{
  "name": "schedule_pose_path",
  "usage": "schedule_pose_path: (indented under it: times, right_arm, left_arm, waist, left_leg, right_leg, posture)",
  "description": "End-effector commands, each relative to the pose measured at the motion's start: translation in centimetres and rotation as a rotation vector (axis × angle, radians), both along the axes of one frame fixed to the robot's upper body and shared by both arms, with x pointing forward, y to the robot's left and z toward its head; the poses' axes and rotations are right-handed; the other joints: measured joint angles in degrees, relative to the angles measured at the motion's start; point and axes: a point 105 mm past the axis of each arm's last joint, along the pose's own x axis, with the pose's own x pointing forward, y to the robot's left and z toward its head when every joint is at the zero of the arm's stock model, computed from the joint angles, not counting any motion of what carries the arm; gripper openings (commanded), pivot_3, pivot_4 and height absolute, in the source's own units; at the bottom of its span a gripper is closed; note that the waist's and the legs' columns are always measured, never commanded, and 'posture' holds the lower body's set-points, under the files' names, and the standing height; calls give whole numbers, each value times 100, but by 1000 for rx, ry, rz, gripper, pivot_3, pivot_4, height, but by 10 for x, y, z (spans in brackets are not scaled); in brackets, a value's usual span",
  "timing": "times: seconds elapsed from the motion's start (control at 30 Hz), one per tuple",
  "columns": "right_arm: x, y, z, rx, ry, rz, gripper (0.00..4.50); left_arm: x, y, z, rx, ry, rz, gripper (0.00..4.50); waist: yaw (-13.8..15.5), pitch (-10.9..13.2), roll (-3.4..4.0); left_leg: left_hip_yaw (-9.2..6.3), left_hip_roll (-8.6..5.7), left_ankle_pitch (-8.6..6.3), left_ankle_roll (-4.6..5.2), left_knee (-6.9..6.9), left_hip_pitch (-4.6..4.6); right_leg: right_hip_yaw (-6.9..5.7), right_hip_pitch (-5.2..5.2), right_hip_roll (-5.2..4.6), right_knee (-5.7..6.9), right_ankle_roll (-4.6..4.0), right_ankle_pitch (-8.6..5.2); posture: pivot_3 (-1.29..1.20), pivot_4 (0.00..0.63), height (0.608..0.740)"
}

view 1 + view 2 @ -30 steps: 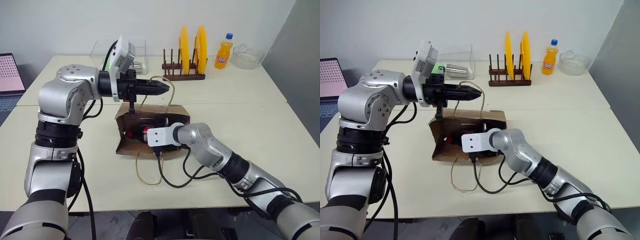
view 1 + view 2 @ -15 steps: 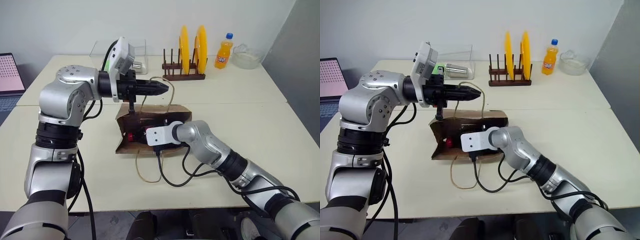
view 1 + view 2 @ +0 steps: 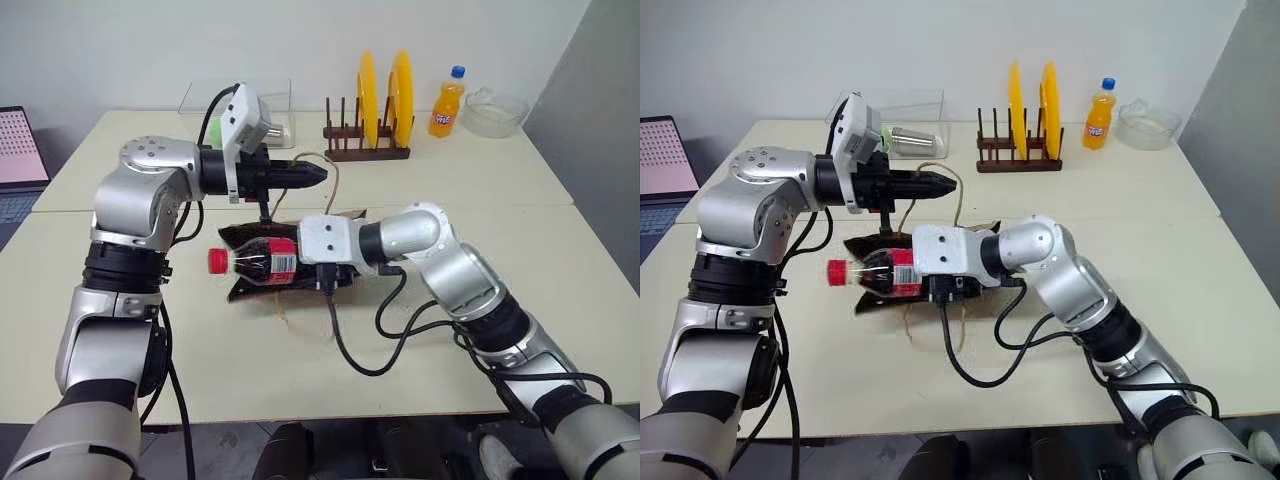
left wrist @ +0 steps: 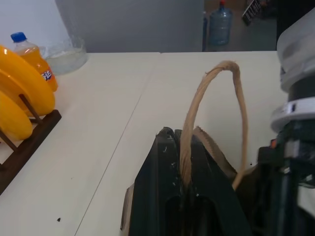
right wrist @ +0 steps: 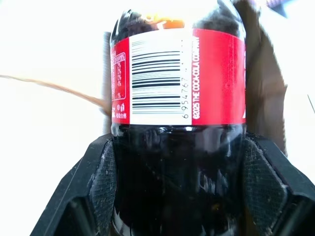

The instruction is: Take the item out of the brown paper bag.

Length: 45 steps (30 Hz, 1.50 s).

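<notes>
Now the bottle (image 3: 255, 262) lies level at centre frame, its red cap (image 3: 218, 262) pointing toward the left edge and its red label facing up. The right gripper (image 5: 172, 196) is clamped on its dark lower body, a pad against each side, as the right wrist view shows. Cap and neck stand clear of the bag (image 3: 300, 285); the rest of the bottle hangs over the bag's left end, just above the paper.

The bag stands open on the counter (image 3: 560, 250) under the bottle and the right wrist. One cord handle (image 4: 216, 98) arches up into the left gripper (image 3: 318, 172), whose fingers are pressed together on the cord, above the bag's far edge. The other handle (image 3: 283, 312) lies loose on the counter at the bag's near edge, beside the black cable that loops down from the right wrist.

Left of the cap the counter is bare up to the left arm; bare counter also runs right of the bag to the right edge and in front to the near edge.

Along the far edge, upper centre to upper right, stand a rack (image 3: 367, 150) with two yellow plates (image 3: 385, 98), an orange soda bottle (image 3: 446, 104) and a glass bowl (image 3: 494, 112). A clear box (image 3: 280, 105) sits behind the left gripper. A laptop (image 3: 20, 150) shows at the left edge.
</notes>
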Motion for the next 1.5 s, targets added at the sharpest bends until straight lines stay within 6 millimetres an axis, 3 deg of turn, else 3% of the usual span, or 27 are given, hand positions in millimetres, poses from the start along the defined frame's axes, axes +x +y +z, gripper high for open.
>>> schedule_pose_path:
  times: [0.03,0.23,0.47,0.53,0.6,0.67,0.83,0.9,1.03,1.1,1.27,1.47,1.5]
  right_arm:
    - [-18,-2,34,146,-49,106,3051]
    - [-28,-16,63,299,6,137,3051]
    - [-23,-47,107,494,53,54,3051]
    - [-13,-64,117,523,37,-21,3051]
    - [7,-96,122,531,-11,-170,3051]
    - [18,-116,122,526,-36,-262,3051]
    - [50,-192,95,389,-88,-610,3051]
    - [59,-214,71,277,-83,-715,3051]
    - [78,-255,4,5,-24,-894,3050]
    - [85,-269,-15,-67,5,-946,3050]
    - [95,-285,-40,-199,66,-984,3050]
    - [100,-296,-53,-302,114,-983,3050]
    - [101,-298,-52,-300,119,-985,3400]
  left_arm:
    - [0,-2,15,-3,-71,1,0]
    - [4,-4,13,-3,-71,7,0]
    - [6,-5,11,0,-69,11,0]
    - [6,-5,11,0,-69,9,0]
    - [6,-5,11,-2,-69,7,0]
    - [5,-5,10,-3,-69,5,0]
    - [4,-3,9,-2,-69,4,0]
    - [3,-3,9,-1,-70,4,0]
    - [3,-4,9,0,-72,1,0]
    - [3,-4,9,0,-73,-2,0]
    - [2,-4,10,-2,-77,-2,0]
    - [1,-3,9,-4,-80,1,0]
    - [1,-3,9,-4,-81,2,0]
  waist:
    - [1,0,0]
    - [4,0,0]
    - [9,0,0]
    - [11,0,0]
    - [12,0,0]
    - [31,1,-1]
    - [45,2,-2]
    - [40,3,0]
    - [-7,3,0]
    - [-18,5,4]
    - [-18,16,21]
    - [-2,17,22]
    - [3,17,21]
  left_leg:
    - [-1,0,0,0,0,-1]
    - [-1,0,0,0,0,-1]
    - [-1,0,0,0,0,-2]
    - [-1,0,0,0,-1,-2]
    - [0,0,-1,1,-1,-3]
    - [3,-2,-1,2,-1,-5]
    - [7,-5,-3,5,-2,-9]
    - [14,-4,-3,5,-4,-10]
    - [24,2,-3,6,-5,-5]
    - [32,3,-3,6,-5,-1]
    - [40,4,-2,5,-4,-1]
    - [41,5,-1,4,-4,-4]
    - [42,5,-1,4,-4,-4]
  right_leg:
    - [0,0,0,0,0,0]
    - [-1,0,0,1,0,0]
    - [-1,0,-2,0,-1,0]
    - [0,0,-2,0,-1,0]
    - [0,-1,-2,0,0,0]
    - [0,1,-4,-3,0,0]
    - [0,2,-7,-7,1,0]
    - [4,0,-7,-7,1,0]
    - [7,0,-5,-5,3,-1]
    - [13,-1,-3,-3,17,-10]
    - [20,-3,-2,-1,26,-15]
    - [16,-3,-2,-3,2,-1]
    - [16,-3,-3,-3,2,-1]
  posture:
    - [0,150,740]
    - [0,150,740]
    - [0,150,740]
    - [0,150,740]
    - [0,150,740]
    - [0,150,740]
    - [0,150,740]
    - [0,150,740]
    - [0,150,740]
    - [0,150,740]
    - [0,150,740]
    - [0,150,740]
    - [0,150,740]
